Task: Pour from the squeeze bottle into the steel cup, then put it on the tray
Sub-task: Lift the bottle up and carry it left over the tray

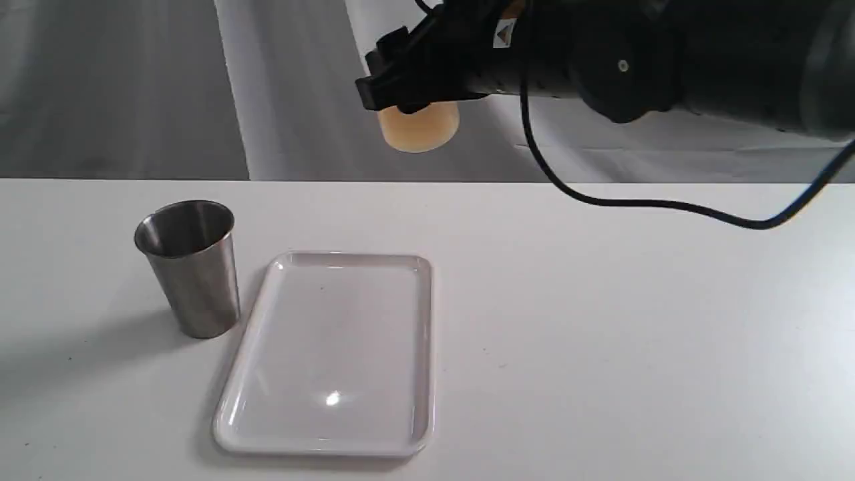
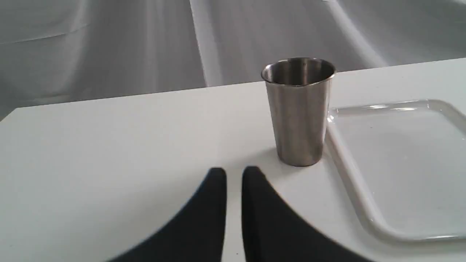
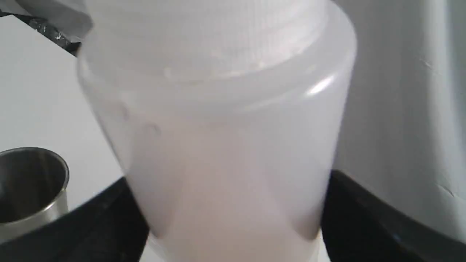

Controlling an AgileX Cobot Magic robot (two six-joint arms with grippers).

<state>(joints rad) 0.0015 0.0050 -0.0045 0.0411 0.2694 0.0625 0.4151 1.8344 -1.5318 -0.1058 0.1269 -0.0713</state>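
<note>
Right gripper high in air, jaws pinching squeeze bottle round its body; amber liquid shows in end poking below jaws. Steel cup upright on table, well below those jaws, off to one side. Tray flat, just beside cup. Left gripper low over table, jaws almost pressed together, thin slit between; cup near, ahead of fingertips.
</note>
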